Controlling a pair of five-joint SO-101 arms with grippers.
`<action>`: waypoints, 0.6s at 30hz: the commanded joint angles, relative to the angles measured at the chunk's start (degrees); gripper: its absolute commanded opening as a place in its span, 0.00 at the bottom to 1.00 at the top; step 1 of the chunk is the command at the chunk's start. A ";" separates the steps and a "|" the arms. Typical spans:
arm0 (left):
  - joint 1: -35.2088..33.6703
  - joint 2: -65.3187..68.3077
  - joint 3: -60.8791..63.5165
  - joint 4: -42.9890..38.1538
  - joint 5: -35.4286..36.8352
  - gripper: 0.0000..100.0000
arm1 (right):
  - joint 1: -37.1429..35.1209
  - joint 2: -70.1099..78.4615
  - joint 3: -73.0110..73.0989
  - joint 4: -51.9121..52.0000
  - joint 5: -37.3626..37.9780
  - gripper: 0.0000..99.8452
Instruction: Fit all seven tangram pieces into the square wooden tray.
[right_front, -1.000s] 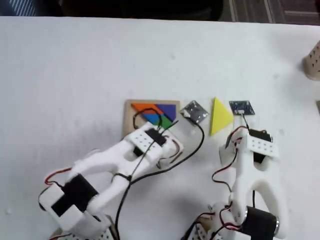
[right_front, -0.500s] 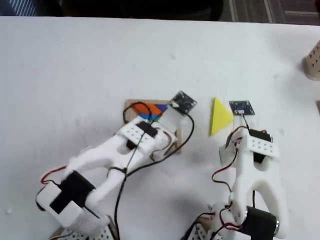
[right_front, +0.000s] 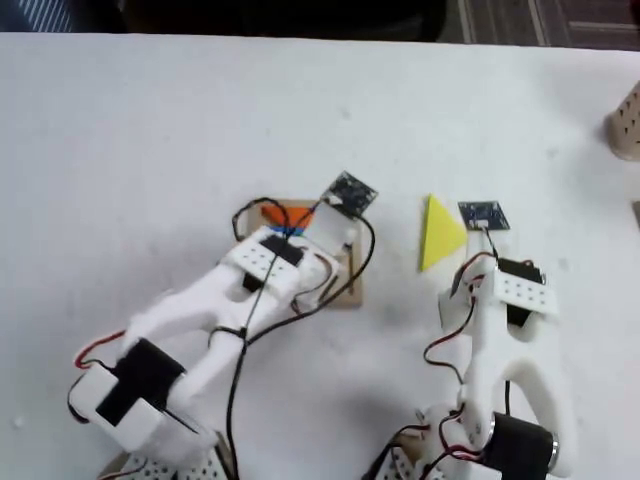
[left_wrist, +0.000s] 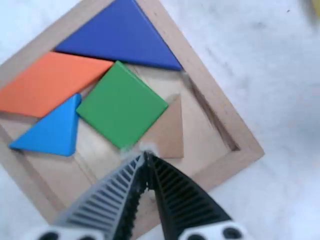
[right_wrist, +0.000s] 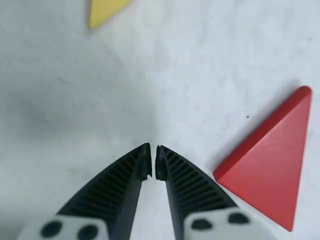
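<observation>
The square wooden tray (left_wrist: 220, 117) holds a dark blue triangle (left_wrist: 122, 35), an orange parallelogram (left_wrist: 47, 82), a green square (left_wrist: 120, 110), a light blue triangle (left_wrist: 52, 132) and a small tan triangle (left_wrist: 167, 132). My left gripper (left_wrist: 147, 159) is shut with nothing in it, its tips over the tray by the green square's near corner and the tan triangle. In the high view the left arm (right_front: 270, 265) covers most of the tray (right_front: 350, 290). My right gripper (right_wrist: 151, 161) is shut and empty on the bare table, beside a red triangle (right_wrist: 270, 170). A yellow triangle (right_front: 440, 232) lies to the right of the tray.
The right arm (right_front: 505, 295) stands just in front of the yellow triangle (right_wrist: 105, 10). A perforated wooden object (right_front: 628, 125) sits at the table's far right edge. White table stretches behind and to the left of the tray.
The left arm has swung left and a little farther back, from the tray's right edge to over its middle. The right arm has kept still.
</observation>
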 joint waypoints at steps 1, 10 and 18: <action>-0.48 -5.85 -0.18 -0.97 0.62 0.02 | 0.13 -1.98 -0.26 -0.66 0.79 0.02; 4.18 -9.19 5.54 -16.53 0.88 0.02 | 0.13 -1.98 -0.26 -0.66 0.79 0.02; 7.52 2.07 -2.11 -14.59 0.79 0.02 | 0.13 -1.98 -0.26 -0.66 0.79 0.02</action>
